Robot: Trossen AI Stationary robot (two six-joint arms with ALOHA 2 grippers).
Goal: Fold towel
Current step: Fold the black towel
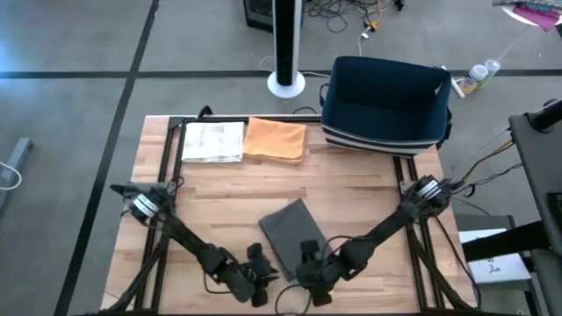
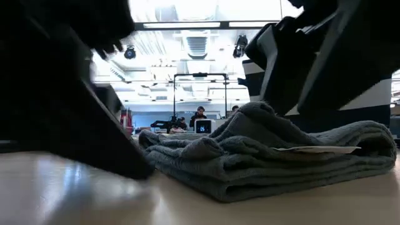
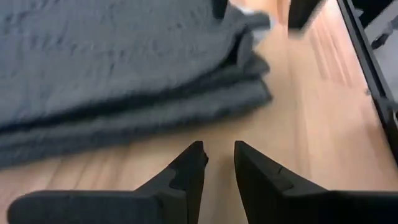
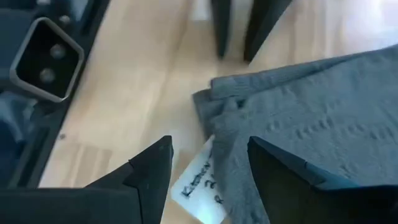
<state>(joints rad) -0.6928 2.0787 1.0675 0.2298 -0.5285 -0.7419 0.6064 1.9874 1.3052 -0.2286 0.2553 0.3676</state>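
High view puts the grey towel [image 1: 292, 230] near the front middle of the table [image 1: 369, 189], already doubled over into a narrow stack that lies slanted, with both my arms reaching in low at its near end. My left gripper [image 1: 260, 279] sits on the bare wood just beside the towel's near-left edge, apart from the cloth; in my left wrist view its fingers [image 3: 188, 171] stand narrowly parted with only wood between them, so it holds nothing. I judge it is placed there so that it is clear of the fold while staying close enough to tuck or press an edge.

My right gripper [image 1: 313, 263] is at the towel's near corner. Its fingers [image 4: 152, 163] are spread wide, one over wood and the other over the cloth, straddling the corner where a white label [image 4: 198, 186] pokes out from between the layers. Nothing is pinched there, as far as I can see. That straddle suits either a fresh pinch on the corner or a release after laying it down; I cannot tell which.

From the low view the towel shows several thick layers, a little humped on top, so I judge the folding largely done and the stack wanting only flattening or squaring

Farther back lie an orange cloth [image 1: 276, 140], a white printed sheet [image 1: 212, 141] and a dark blue bin [image 1: 386, 104], all well apart from my work
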